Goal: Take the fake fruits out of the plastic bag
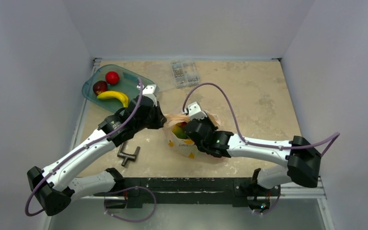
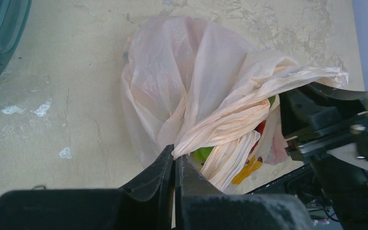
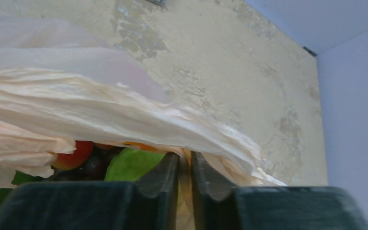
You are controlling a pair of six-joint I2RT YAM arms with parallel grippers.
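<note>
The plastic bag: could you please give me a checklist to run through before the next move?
1. Left gripper shut on the plastic bag: ok.
2. Right gripper holding the bag: cannot tell; film lies between its narrow jaws.
3. Bag mouth open wide: not ok, film bunched.
4. Fruit to fetch inside: ok, green fruit and red fruit show.
5. Metal clamp apart from the bag: ok.

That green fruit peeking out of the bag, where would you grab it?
Pinch the green fruit across its rounded sides, reaching in through the mouth of the plastic bag, since film covers it everywhere else. The left gripper and right gripper both clamp the bag, so one probably has to release first.
</note>
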